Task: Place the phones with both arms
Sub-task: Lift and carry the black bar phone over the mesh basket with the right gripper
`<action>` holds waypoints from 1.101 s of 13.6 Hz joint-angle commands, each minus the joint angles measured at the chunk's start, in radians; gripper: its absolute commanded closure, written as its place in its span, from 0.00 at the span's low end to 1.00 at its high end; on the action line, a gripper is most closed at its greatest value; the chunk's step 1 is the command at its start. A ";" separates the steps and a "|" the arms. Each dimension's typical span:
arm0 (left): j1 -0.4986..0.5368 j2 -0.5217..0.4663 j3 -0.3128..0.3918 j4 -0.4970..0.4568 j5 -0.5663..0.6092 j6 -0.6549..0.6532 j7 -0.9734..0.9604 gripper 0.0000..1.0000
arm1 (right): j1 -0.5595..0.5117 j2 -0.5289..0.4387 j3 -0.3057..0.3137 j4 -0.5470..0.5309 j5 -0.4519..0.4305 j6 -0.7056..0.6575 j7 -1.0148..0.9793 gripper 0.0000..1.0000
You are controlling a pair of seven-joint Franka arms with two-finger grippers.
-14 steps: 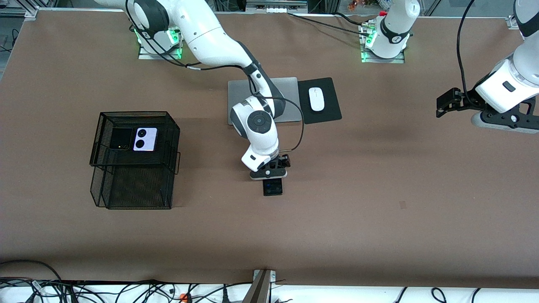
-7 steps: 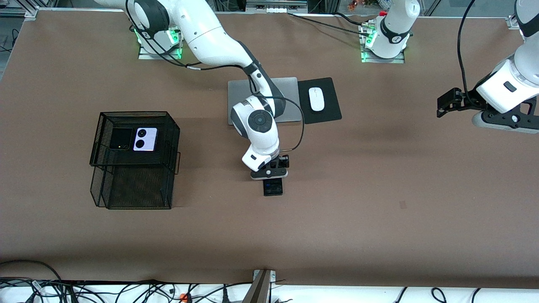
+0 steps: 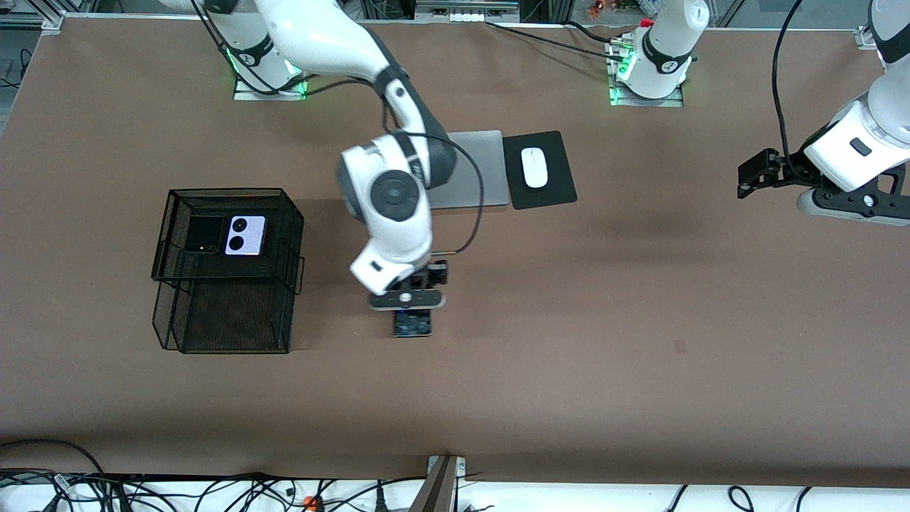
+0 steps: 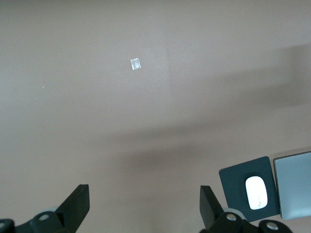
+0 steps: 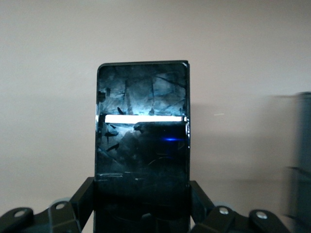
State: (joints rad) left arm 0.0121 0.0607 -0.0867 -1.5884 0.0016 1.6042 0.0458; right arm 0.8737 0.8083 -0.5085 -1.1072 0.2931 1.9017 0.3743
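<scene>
Brown tabletop (image 3: 640, 370) w/ soft shadows; cable tangle (image 3: 213, 494) along white front edge.

- The flat tabletop (image 3: 640, 370) is a plain matte brown, with one small pale mark (image 4: 136, 63) on it.
- The wire-mesh basket (image 3: 288, 213) is black all over.
- In it lie a squarish black flip phone (image 3: 205, 235) and a squarish lilac-white phone (image 3: 246, 235) with two black circles.
- The long glossy black slab phone (image 5: 142, 145) reflects a white bar and a blue dot.
- The flat laptop (image 3: 480, 167) is silver-grey.
- The small mouse (image 3: 534, 167) is white, on a black pad (image 3: 558, 186).
- Both arms are glossy white with dark grey joints and black cables.
</scene>
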 commanded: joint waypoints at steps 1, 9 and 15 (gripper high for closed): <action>0.002 -0.007 0.002 -0.004 -0.022 -0.010 0.017 0.00 | -0.148 -0.127 0.019 -0.042 0.000 -0.113 -0.200 0.91; 0.002 -0.007 0.004 -0.002 -0.022 -0.010 0.016 0.00 | -0.418 -0.172 0.013 -0.182 0.001 -0.034 -0.646 0.90; 0.002 -0.007 0.002 -0.002 -0.022 -0.010 0.016 0.00 | -0.426 -0.147 0.019 -0.350 0.001 0.164 -0.641 0.90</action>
State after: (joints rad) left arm 0.0121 0.0609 -0.0865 -1.5899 0.0016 1.6040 0.0458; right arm 0.4503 0.6758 -0.4908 -1.3994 0.2953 2.0202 -0.2586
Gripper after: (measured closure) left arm 0.000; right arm 0.194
